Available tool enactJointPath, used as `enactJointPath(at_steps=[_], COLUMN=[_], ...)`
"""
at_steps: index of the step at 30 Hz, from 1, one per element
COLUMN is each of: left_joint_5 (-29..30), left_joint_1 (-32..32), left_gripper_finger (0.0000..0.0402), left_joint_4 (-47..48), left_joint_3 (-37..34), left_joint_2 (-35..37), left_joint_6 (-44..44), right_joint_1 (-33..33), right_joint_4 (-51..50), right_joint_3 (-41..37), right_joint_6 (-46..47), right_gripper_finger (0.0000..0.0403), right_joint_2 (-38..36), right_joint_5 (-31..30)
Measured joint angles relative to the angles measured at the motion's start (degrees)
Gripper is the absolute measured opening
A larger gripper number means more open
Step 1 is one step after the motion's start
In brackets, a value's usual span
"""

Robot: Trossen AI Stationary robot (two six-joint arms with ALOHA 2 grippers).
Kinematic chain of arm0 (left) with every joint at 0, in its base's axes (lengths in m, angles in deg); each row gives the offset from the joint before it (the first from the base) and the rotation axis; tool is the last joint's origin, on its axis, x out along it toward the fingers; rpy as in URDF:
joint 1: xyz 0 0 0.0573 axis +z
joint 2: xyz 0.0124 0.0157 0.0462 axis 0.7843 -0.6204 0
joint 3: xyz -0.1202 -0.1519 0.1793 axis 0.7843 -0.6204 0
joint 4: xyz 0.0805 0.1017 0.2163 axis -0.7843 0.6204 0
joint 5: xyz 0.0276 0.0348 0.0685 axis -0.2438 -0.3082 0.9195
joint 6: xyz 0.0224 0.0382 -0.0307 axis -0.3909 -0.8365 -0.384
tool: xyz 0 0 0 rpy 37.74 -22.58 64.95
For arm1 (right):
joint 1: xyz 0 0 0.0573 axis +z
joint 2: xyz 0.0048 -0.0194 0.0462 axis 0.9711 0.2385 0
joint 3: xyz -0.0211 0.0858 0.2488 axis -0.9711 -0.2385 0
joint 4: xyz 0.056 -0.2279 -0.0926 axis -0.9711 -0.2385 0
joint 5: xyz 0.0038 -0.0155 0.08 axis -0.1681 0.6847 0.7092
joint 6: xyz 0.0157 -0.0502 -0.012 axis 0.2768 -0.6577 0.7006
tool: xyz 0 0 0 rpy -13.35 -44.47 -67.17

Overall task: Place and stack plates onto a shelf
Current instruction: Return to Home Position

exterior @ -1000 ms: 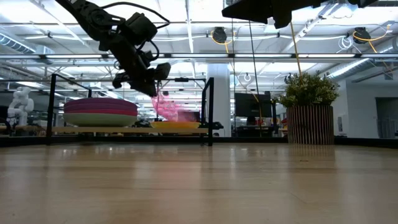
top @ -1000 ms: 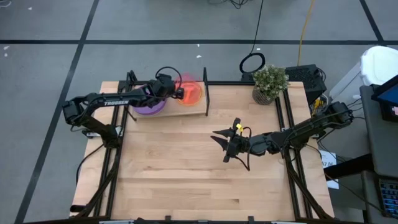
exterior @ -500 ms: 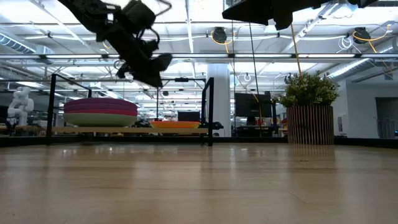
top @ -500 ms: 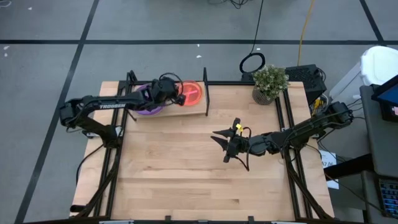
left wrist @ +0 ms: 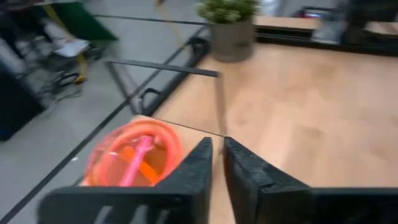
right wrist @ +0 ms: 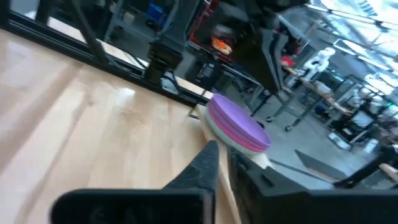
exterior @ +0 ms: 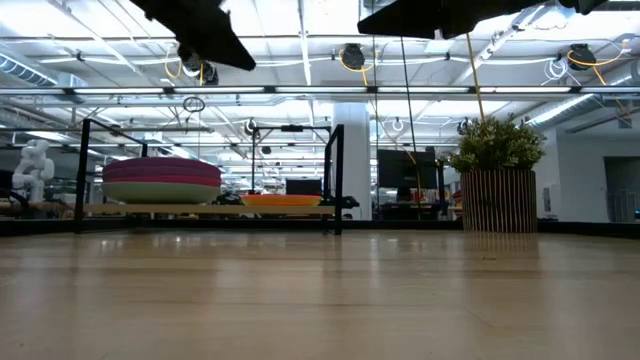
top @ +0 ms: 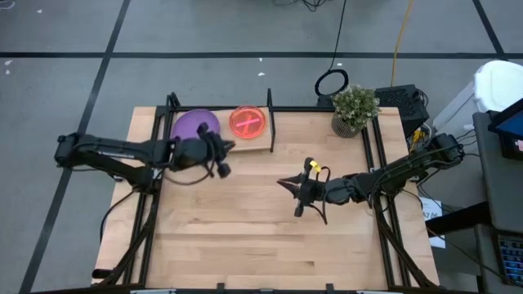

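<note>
The shelf (top: 245,145) stands at the table's far edge, left of centre. On its left half rests a stack of large plates with a purple one on top (top: 196,125) (exterior: 162,180) (right wrist: 239,127). On its right half lies a pink-red plate over an orange one (top: 248,122) (left wrist: 134,155) (exterior: 283,201). My left gripper (top: 222,162) (left wrist: 217,155) hovers shut and empty above the table, just near of the shelf. My right gripper (top: 282,181) (right wrist: 222,155) waits shut and empty over the table's middle.
A potted plant (top: 354,108) (exterior: 497,170) stands at the far edge, right of the shelf. Black upright posts (top: 270,121) rise at the shelf's ends. Bare wooden tabletop (top: 245,237) stretches from the shelf to the near edge.
My left gripper has let go of the pink-red plate, which was tilted over the shelf's right half and now lies flat on the orange plate. The gripper then drew back toward the table's near edge and rose.
</note>
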Motion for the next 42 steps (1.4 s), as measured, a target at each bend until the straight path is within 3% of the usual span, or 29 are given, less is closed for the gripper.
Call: enactJointPath(at_steps=[3,13,20,28,33,42], left_joint_5=[-0.09,2.49,3.85,-4.14,-5.65,-16.56], left_joint_1=[-4.15,-16.14,-21.39,-22.09,-21.14,-15.82], left_gripper_finger=[0.0010,0.0004,0.0004,0.0003,0.0003,0.0003], left_joint_4=[1.73,1.67,-11.75,-26.09,-32.88,-35.02], left_joint_3=[-0.02,-0.12,-10.29,-24.15,-31.29,-40.23], left_joint_2=[1.34,3.12,4.86,12.20,18.93,30.23], left_joint_6=[1.07,1.47,-1.17,-4.56,-8.41,-7.27], right_joint_1=[0.00,0.00,0.00,-0.33,-0.52,-0.52], right_joint_4=[-0.35,-7.47,-2.78,-0.91,0.37,0.89], right_joint_3=[0.00,-0.03,-7.98,-20.85,-27.03,-34.71], right_joint_6=[1.60,5.93,6.92,9.74,11.54,12.75], right_gripper_finger=[0.0003,0.0001,0.0000,0.0000,0.0000,0.0000], right_joint_2=[0.00,-0.89,-7.30,-20.47,-27.12,-34.88], right_joint_5=[1.77,2.49,6.21,13.05,15.23,15.23])
